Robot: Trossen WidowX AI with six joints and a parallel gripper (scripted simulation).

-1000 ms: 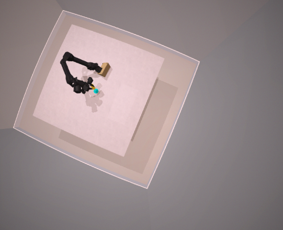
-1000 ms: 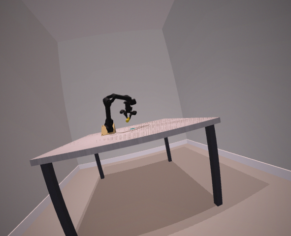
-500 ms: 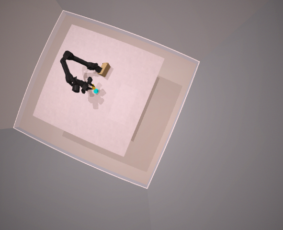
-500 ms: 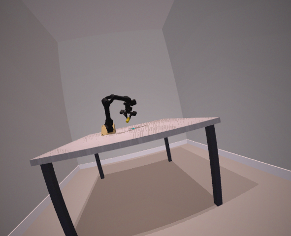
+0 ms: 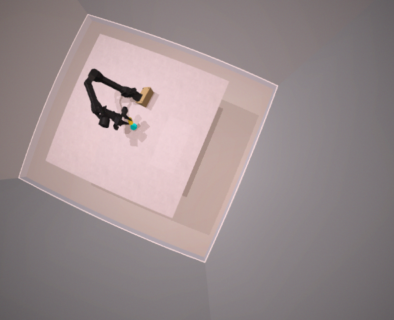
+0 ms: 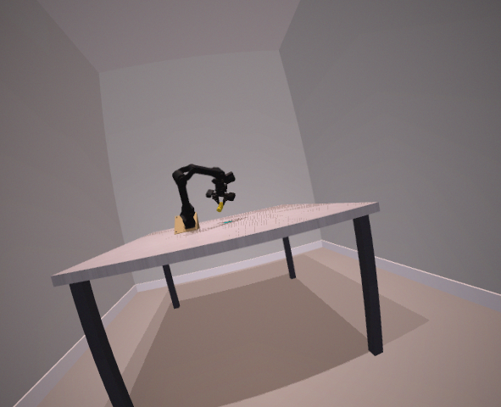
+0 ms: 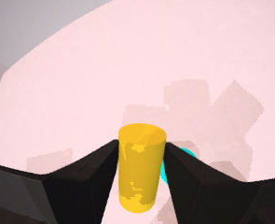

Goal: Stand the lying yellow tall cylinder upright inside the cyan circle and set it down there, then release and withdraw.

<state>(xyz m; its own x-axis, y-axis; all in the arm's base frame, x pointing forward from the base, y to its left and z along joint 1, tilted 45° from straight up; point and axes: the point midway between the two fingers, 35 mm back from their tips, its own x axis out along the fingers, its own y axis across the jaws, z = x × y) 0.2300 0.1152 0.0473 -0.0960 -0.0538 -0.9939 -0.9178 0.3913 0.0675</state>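
The gripper (image 7: 141, 177) squeezes the yellow cylinder (image 7: 141, 167) between its two black fingers. The cylinder hangs in the air above the table (image 6: 285, 219), tipped a little, not touching it. The cyan circle (image 7: 174, 163) lies flat on the table, just beside and below the cylinder, partly hidden behind a finger. All this is near the table's middle, close to the arm's tan base (image 5: 145, 95).
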